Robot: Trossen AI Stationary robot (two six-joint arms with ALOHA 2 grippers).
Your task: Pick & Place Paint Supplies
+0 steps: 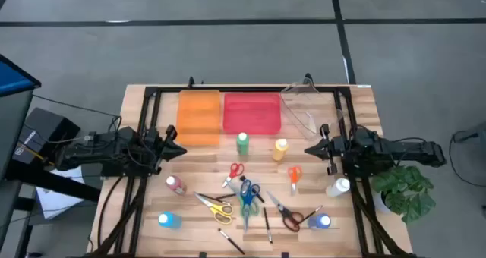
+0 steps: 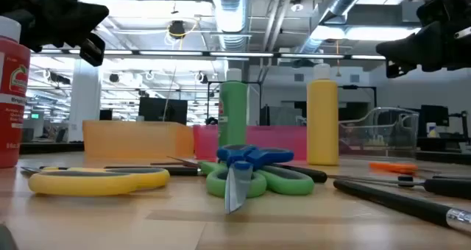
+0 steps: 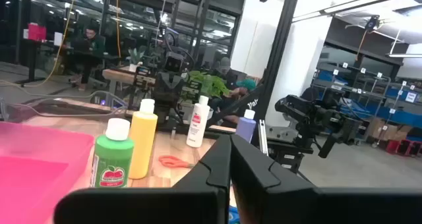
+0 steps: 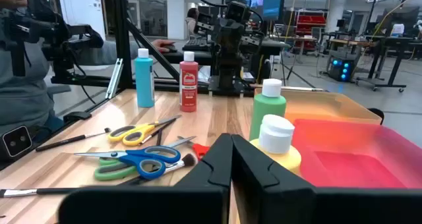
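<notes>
The paint supplies are spread over the wooden table [image 1: 357, 99]. A green bottle [image 1: 242, 143] and a yellow bottle [image 1: 281, 149] stand near the trays. A red bottle [image 1: 175, 184], two blue bottles [image 1: 168, 221] [image 1: 322, 221] and a white bottle [image 1: 339, 187] stand nearer the front. Several scissors [image 1: 247, 195] [image 1: 215, 206] and thin brushes [image 1: 267, 224] lie flat among them. My left gripper [image 1: 179, 150] is shut above the table's left side, pointing right. My right gripper [image 1: 310, 149] is shut above the right side, pointing left. Neither holds anything.
An orange tray [image 1: 199, 115], a red tray [image 1: 252, 112] and a clear tray [image 1: 307, 110] sit side by side along the far edge. A black frame [image 1: 152, 99] runs around the table. A potted plant [image 1: 406, 190] stands off the table's right side.
</notes>
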